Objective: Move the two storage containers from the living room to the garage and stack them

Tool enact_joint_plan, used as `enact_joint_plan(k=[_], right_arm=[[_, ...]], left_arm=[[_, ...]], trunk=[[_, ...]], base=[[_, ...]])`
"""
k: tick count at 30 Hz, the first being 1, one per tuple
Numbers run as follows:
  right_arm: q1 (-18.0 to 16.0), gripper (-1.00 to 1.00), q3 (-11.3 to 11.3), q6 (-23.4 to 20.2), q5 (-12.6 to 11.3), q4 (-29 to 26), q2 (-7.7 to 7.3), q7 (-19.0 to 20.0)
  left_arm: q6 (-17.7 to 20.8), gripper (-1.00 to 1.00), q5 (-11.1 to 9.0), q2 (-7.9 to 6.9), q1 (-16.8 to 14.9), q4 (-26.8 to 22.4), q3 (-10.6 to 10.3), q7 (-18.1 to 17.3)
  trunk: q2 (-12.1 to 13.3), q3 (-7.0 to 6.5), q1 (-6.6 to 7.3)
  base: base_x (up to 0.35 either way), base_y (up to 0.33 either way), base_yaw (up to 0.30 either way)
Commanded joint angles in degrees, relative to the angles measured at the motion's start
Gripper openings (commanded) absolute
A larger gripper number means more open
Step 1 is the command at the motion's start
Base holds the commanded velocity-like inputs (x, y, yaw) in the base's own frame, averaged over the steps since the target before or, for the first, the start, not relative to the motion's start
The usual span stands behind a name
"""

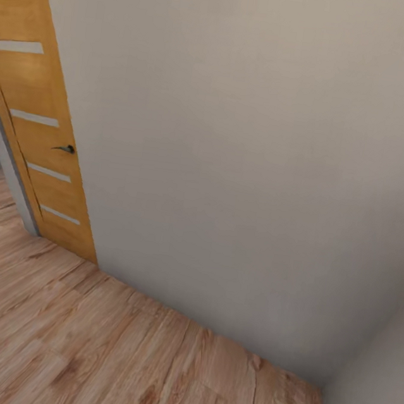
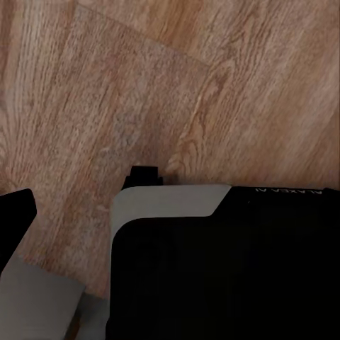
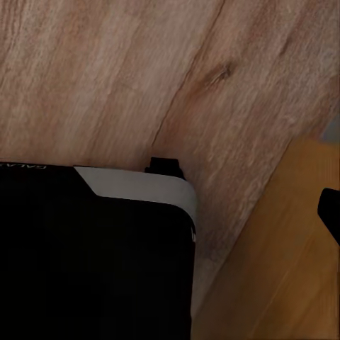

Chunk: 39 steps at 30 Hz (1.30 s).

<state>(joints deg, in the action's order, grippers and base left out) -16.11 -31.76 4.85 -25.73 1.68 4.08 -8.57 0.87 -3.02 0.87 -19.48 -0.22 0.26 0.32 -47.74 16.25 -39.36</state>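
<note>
Robot in transit over light wood-plank flooring (image 1: 80, 352).
Orange wood-panelled door (image 1: 37, 142) at 10 o'clock beside plain cream wall (image 1: 246, 157); black-and-grey robot base (image 2: 227, 269), probably, below wrists; tool states cannot be told.

Head faces wall (image 1: 246, 157); wrists overlook plank floor (image 2: 106, 92).

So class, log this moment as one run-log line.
phase: in transit | ahead: blank wall | left: wooden door | floor: wood planks | bins: unseen | grippers: unclear
</note>
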Motion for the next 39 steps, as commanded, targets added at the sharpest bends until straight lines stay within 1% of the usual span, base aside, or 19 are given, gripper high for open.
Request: enact_joint_plan(k=[1,8,34,39], right_arm=[[-0.1,1.0,-0.5,0.3,-0.6,0.2,0.03,0.0],[-0.1,1.0,-0.5,0.3,-0.6,0.2,0.08,0.0],[0.0,1.0,-0.5,0.2,-0.6,0.2,0.05,0.0],[0.0,1.0,-0.5,0.1,-0.6,0.2,0.03,0.0]], left_arm=[[0.1,1.0,-0.3,0.01,0.0,0.0,0.0,0.0],[0.1,1.0,-0.3,0.01,0.0,0.0,0.0,0.0],[0.0,1.0,-0.2,0.01,0.0,0.0,0.0,0.0],[0.0,1.0,-0.2,0.01,0.0,0.0,0.0,0.0]], trunk=[[0.0,0.07,-0.04],[0.0,0.07,-0.04],[0.0,0.07,-0.04],[0.0,0.07,-0.04]], base=[[0.322,0.0,0.136],[0.322,0.0,0.082],[0.322,0.0,0.266],[0.224,0.0,0.095]])
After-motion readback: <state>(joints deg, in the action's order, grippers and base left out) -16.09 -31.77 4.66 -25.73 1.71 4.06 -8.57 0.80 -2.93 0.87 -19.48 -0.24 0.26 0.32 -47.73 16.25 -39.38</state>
